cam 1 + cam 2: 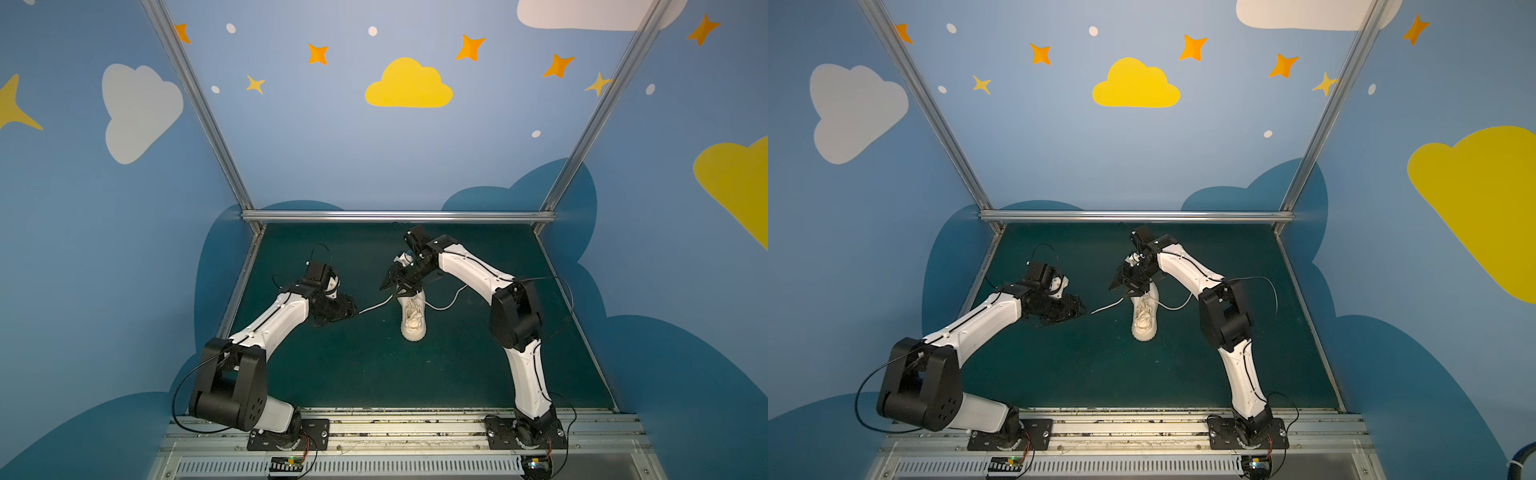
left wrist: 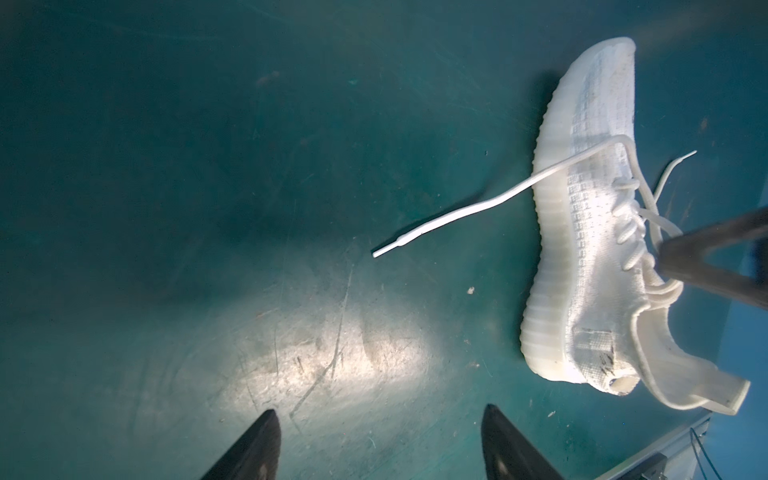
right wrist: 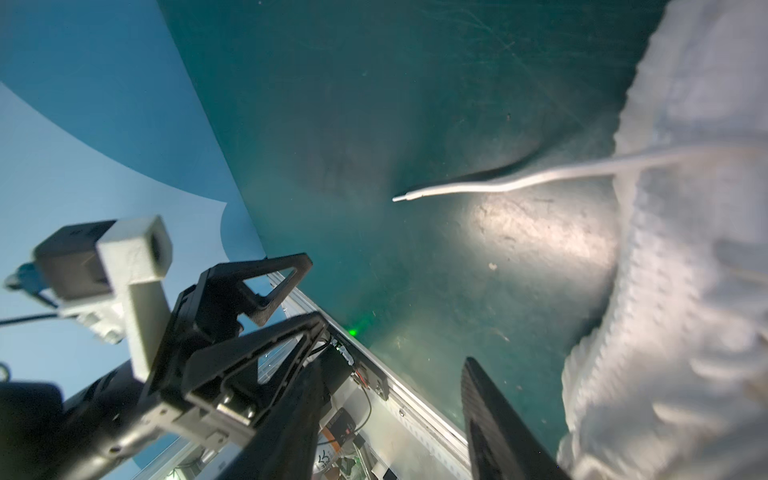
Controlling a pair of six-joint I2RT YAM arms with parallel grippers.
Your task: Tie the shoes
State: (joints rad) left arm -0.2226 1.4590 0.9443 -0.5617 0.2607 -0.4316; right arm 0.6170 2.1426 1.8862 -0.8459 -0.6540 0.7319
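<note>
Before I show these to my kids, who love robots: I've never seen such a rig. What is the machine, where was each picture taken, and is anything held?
These are two white-and-black robot arms, each ending in a two-fingered gripper. The two wide pictures come from one camera head above; the two close-ups come from cameras on the arms' wrists. On the dark green mat stands one untied off-white knit sneaker with a ribbed sole. One cream-white lace trails toward the left gripper; the other lace curls on the mat at the sneaker's opposite side. The right gripper hovers by the sneaker's laces. Both grippers are open, holding nothing.
</note>
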